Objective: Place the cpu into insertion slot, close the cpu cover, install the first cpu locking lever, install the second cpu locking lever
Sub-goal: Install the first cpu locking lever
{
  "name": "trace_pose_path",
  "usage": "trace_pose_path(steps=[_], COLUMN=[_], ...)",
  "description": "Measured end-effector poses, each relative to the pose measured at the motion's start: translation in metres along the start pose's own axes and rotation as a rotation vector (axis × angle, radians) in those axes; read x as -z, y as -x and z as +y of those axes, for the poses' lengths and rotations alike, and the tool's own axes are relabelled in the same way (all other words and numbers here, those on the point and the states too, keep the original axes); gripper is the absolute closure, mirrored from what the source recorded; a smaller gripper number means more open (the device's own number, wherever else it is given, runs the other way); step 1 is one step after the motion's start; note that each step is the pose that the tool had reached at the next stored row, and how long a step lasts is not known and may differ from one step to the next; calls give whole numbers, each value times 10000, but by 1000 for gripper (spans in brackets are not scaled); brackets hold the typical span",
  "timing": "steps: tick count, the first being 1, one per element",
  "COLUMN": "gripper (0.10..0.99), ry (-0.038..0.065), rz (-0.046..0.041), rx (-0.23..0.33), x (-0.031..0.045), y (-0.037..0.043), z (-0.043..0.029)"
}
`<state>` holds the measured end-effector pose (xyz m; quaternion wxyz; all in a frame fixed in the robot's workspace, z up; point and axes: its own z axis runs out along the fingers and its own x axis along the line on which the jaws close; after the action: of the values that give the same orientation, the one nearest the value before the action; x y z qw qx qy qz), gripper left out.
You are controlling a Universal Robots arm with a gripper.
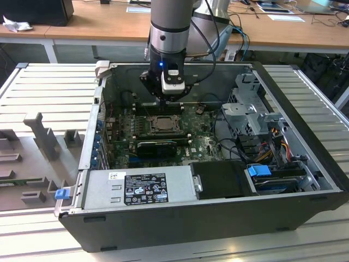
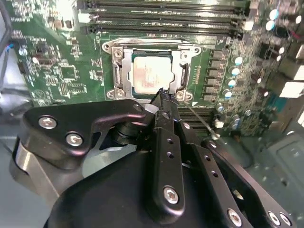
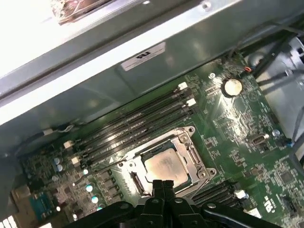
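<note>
Hand: you have the hand (image 2: 163, 97) narrow, its two black fingertips (image 3: 157, 188) pressed together with nothing visible between them.
Hand position: it reaches down inside the open computer case (image 1: 218, 218), low over the motherboard (image 2: 61, 71), with its tips at the edge of the insertion slot (image 2: 109, 92).
Cpu: the cpu (image 2: 152, 73) lies flat in the insertion slot, silvery top up, just past the tips of your hand and apart from them.
Cpu cover: the cpu cover (image 2: 120, 66) lies down flat around the cpu, whose top shows through its window in both wrist views.
Rod: a thin metal rod (image 2: 202, 124) runs out from the slot's corner, right beside your hand.
Memory slots: long black memory slots (image 2: 161, 19) run along the far side of the slot from your hand.
Exterior view: the arm stands upright over the slot; the power supply (image 1: 142, 185) sits at the case's near wall.
Tabletop: the case rests on a slatted metal tabletop (image 1: 49, 87).
</note>
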<state>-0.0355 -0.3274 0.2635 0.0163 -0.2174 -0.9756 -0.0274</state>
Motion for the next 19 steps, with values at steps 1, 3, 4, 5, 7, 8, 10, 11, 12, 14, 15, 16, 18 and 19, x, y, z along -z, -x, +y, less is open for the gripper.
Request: trace_pose_path(steps=[1,3,4,5,7,8,10,11,12,14,15,16,18,19], gripper=[980,980,980,980,980,980,980,980,980,980,980,980,980,980], ry=[-7,-24,-34,-42,-59,-72,-87,-96,-103,-120,-123,-124,-121,-118], rz=[7,25,36,44,62,76,92,102,109,127,126,123,111,103], rx=[153,543,778,951,1344,1631,1987,2192,2342,2781,2914,2957,3003,3007], x=[-1,-3,-4,-5,-7,-8,-10,-11,-12,-14,-14,-15,-18,-20], y=[0,0,0,0,0,0,0,0,0,0,0,-2,-32,-53], z=[0,0,0,0,0,0,0,0,0,1,1,0,-14,-23])
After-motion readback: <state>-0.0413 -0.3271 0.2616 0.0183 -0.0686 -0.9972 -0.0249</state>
